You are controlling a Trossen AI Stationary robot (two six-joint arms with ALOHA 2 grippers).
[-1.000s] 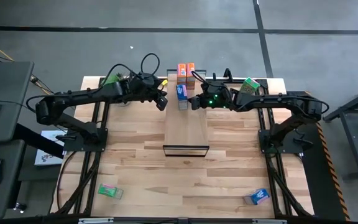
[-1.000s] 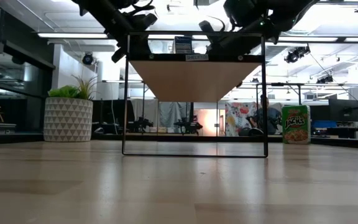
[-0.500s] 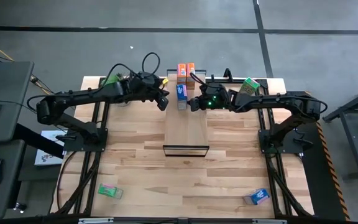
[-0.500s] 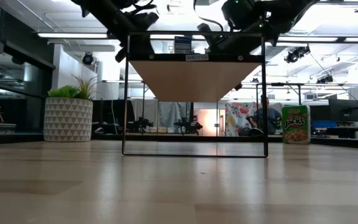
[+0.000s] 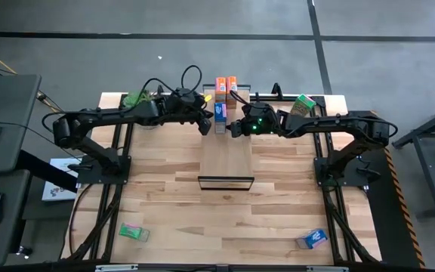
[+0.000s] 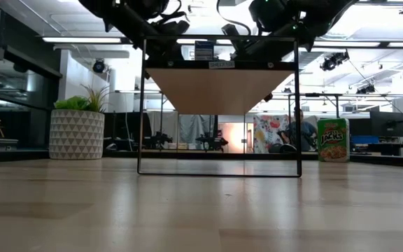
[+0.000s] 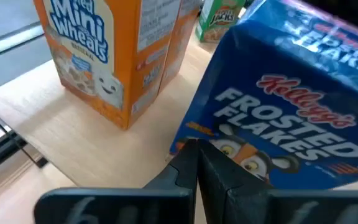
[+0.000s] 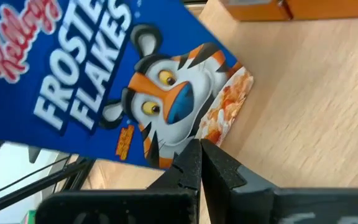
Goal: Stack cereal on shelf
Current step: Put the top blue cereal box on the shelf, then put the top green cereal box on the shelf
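Observation:
A blue cereal box (image 5: 220, 112) stands on the far part of the light-wood shelf (image 5: 226, 155), in front of two orange boxes (image 5: 226, 85). The low view shows it on top of the plank (image 6: 203, 50). My left gripper (image 5: 206, 124), shut, is at its left side. My right gripper (image 5: 232, 128), also shut, is at its right side. The blue box (image 7: 278, 112) fills the left wrist view, with an orange box (image 7: 104, 56) beyond it. Its tiger face (image 8: 104, 81) fills the right wrist view. My left gripper (image 7: 196, 152) comes slanting down from the table's left. Its shut fingertips meet the blue box's face by the lower edge (image 7: 188, 138). The box stands on the plank. My right gripper (image 8: 197, 152) comes slanting down from the table's right, its shut fingertips at the lower edge (image 8: 182, 155) of the opposite face.
A green box (image 5: 303, 103) stands on the table's far right and shows in the low view (image 6: 333, 140). A potted plant (image 6: 78, 129) stands far left. Another green box (image 5: 131, 231) and a blue one (image 5: 312, 239) lie near the table's near edge.
My left gripper has moved toward the table's right, closing in on the blue box's left side. The right gripper has stayed at the box's right side.

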